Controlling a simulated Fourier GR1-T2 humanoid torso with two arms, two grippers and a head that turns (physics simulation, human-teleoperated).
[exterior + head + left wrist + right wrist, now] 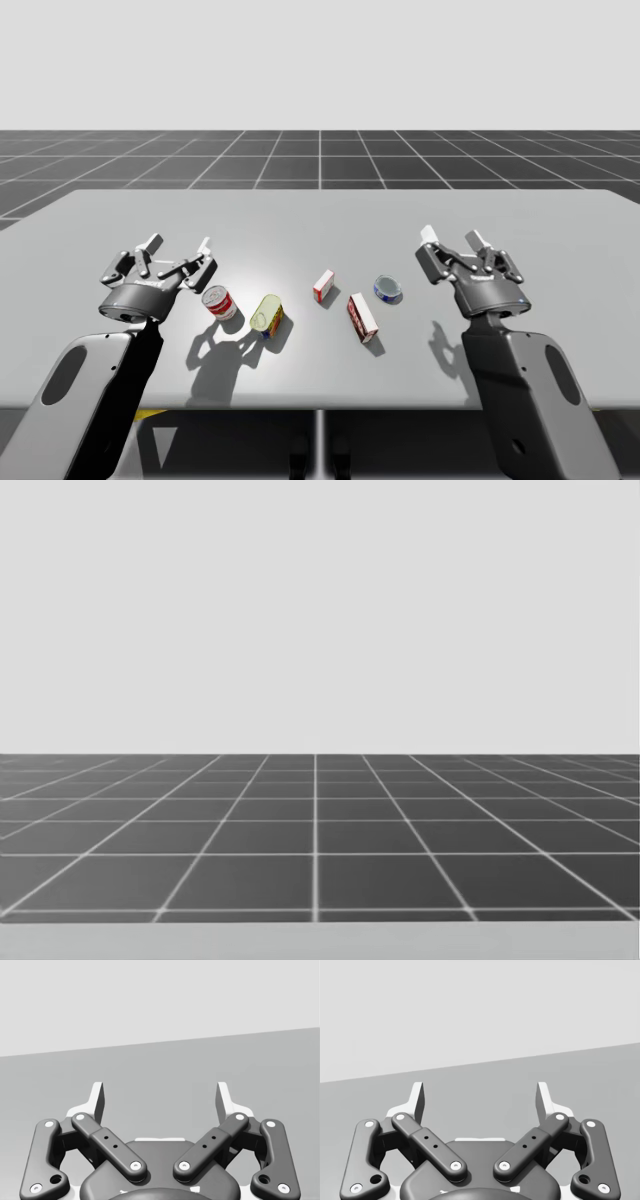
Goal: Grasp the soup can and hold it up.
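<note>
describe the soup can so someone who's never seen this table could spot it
On the grey table, look toward my left gripper near the left side. The soup can sits just beside that gripper, leftmost of the five small items. It is the red and white can, unlike the yellow-green can next to it.

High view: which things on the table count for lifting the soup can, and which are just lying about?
Job: red-and-white can; left hand, open, nearest it.
Lying about: yellow can; small box; red box; blue can.
</note>
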